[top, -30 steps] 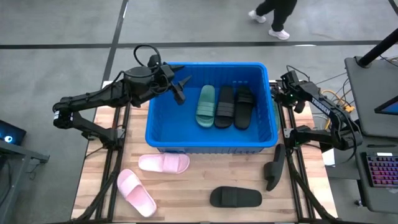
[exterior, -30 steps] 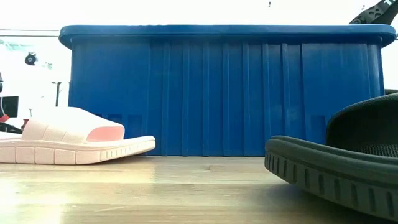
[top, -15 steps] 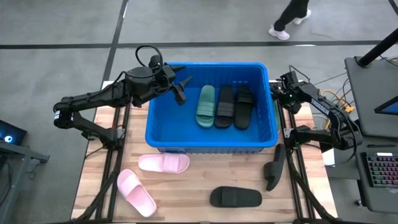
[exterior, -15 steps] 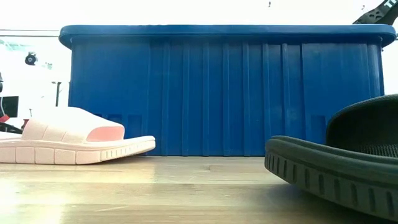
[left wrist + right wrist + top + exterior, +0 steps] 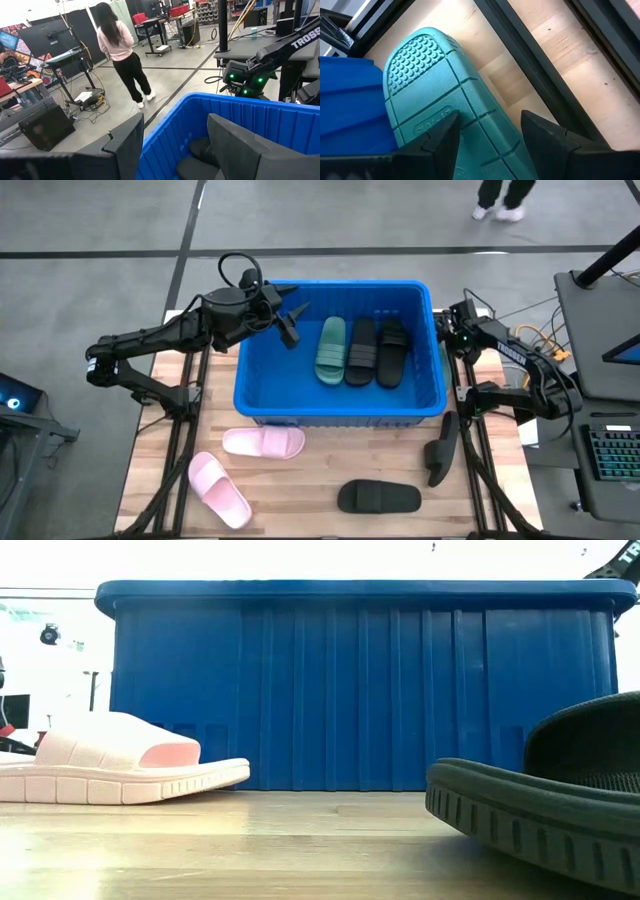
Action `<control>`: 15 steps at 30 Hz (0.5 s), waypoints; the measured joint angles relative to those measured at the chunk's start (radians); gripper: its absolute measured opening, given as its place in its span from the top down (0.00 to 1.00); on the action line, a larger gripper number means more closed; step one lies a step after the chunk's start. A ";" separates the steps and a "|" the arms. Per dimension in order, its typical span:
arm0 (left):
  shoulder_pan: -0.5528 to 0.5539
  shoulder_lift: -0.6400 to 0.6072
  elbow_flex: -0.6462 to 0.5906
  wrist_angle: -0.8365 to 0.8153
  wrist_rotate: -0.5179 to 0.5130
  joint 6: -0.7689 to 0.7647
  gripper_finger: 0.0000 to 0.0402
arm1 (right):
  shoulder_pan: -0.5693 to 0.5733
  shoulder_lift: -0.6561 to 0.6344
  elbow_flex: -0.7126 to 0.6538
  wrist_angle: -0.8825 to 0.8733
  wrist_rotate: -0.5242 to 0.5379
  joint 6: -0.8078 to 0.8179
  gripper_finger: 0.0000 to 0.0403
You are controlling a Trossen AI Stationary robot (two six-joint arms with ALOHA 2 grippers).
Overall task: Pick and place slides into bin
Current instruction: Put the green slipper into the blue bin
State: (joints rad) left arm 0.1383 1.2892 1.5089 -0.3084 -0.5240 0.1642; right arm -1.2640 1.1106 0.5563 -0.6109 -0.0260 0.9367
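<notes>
The blue bin stands mid-table and holds a green slide and two black slides. Two pink slides and two black slides lie on the wood in front of it. My left gripper hangs open and level over the bin's far left corner. My right gripper points down outside the bin's far right corner. It is open, fingers apart above the upturned sole of another green slide that lies against the bin's wall.
Dark frame rails run along the table's right side close to the green slide. In the low view the bin's wall rises behind a pink slide and a black slide. A person walks beyond the table.
My right gripper has sunk a little beside the bin's far right corner. A person on the floor beyond the table has walked toward the right.
</notes>
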 joint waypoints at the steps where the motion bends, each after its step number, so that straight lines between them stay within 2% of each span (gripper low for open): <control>1: 0.000 0.000 0.000 0.000 0.000 0.000 0.49 | 0.000 0.001 -0.007 0.007 -0.001 0.000 0.51; 8: 0.000 0.000 0.000 0.000 0.000 -0.001 0.49 | -0.002 0.004 -0.080 0.100 -0.058 0.005 0.51; 15: 0.000 0.001 0.000 0.000 0.000 -0.001 0.49 | -0.002 0.003 -0.129 0.135 -0.069 0.023 0.51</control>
State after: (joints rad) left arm 0.1383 1.2903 1.5093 -0.3084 -0.5236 0.1635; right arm -1.2663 1.1141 0.4277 -0.4758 -0.0948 0.9596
